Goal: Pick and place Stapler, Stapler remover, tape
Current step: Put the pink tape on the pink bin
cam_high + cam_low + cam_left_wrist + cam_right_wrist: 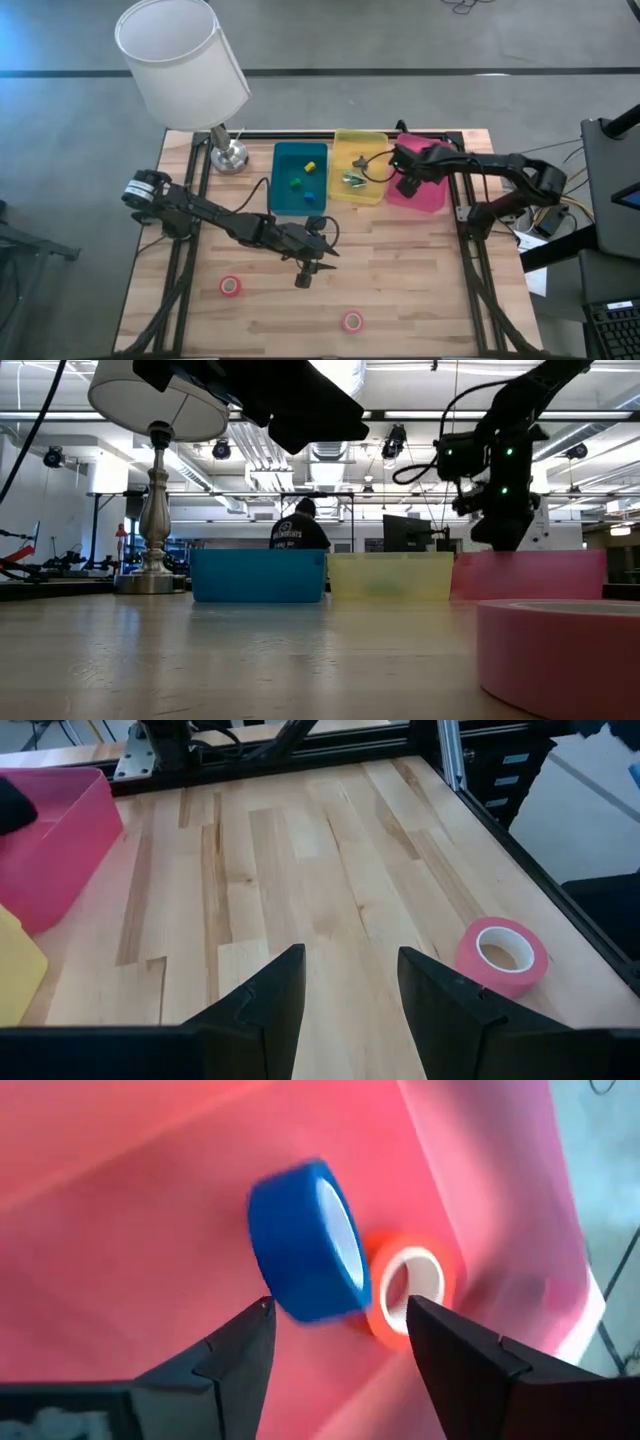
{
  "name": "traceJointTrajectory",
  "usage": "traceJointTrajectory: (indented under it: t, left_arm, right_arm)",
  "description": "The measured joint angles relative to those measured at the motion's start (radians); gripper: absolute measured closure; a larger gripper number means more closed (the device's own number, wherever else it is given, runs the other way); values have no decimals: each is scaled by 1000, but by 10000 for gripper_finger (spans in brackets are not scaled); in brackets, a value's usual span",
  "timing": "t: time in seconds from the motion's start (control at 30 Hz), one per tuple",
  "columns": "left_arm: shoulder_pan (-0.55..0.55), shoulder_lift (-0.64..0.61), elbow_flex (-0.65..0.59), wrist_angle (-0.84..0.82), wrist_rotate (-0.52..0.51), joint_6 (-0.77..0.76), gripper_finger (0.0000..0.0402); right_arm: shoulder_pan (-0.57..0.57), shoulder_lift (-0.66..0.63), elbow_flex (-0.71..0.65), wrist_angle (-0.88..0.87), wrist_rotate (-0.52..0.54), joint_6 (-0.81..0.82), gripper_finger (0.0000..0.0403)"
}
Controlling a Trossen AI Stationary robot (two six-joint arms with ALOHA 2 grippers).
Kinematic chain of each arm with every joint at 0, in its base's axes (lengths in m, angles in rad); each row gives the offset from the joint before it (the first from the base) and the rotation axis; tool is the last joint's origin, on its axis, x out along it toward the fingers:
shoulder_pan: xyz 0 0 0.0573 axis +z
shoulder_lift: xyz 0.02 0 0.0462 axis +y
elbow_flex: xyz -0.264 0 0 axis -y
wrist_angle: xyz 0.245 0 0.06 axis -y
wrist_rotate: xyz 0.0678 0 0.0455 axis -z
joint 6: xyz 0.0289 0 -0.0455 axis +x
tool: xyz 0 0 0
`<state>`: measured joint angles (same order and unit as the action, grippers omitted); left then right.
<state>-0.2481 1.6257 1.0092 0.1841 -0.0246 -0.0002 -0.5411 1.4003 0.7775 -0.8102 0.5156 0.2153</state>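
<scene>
My right gripper (pixel 408 186) hangs open over the pink bin (pixel 432 196). In the right wrist view, its fingers (pixel 340 1305) stand apart just short of a blue tape roll (pixel 305 1240). The roll is on edge, blurred, and free of the fingers. An orange-red roll (pixel 405 1285) lies beside it on the bin's floor by the wall. My left gripper (pixel 305 275) is open and empty above the table's middle; it also shows in the left wrist view (pixel 350 960). Two pink rolls lie flat on the table, one at the near left (pixel 231 286) and one at the near middle (pixel 352 321). The near-middle roll also shows in the left wrist view (pixel 502 956).
A blue bin (pixel 300 178) holding small coloured blocks and a yellow bin (pixel 358 166) holding a small dark metal thing stand left of the pink bin. A lamp (pixel 185 70) stands at the far left. A person sits beyond the table (pixel 300 530).
</scene>
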Motion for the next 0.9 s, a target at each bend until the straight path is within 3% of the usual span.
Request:
traceJointTrajectory:
  t: [0.2, 0.43, 0.67, 0.9]
  left_arm:
    - [-5, 0, 0, 0, 0, -11, 239]
    - [-50, -48, 4, -135, -27, -9, 239]
    - [-122, -101, 41, -502, -143, -148, 239]
    - [-212, -106, 39, -752, -151, -341, 239]
  right_arm:
    - [34, -109, 6, -80, -26, 108, 178]
    - [143, -219, 5, -69, -311, 298, 176]
    - [455, -255, 0, 45, -330, 440, 174]
    - [800, -188, -1, 392, -333, 591, 177]
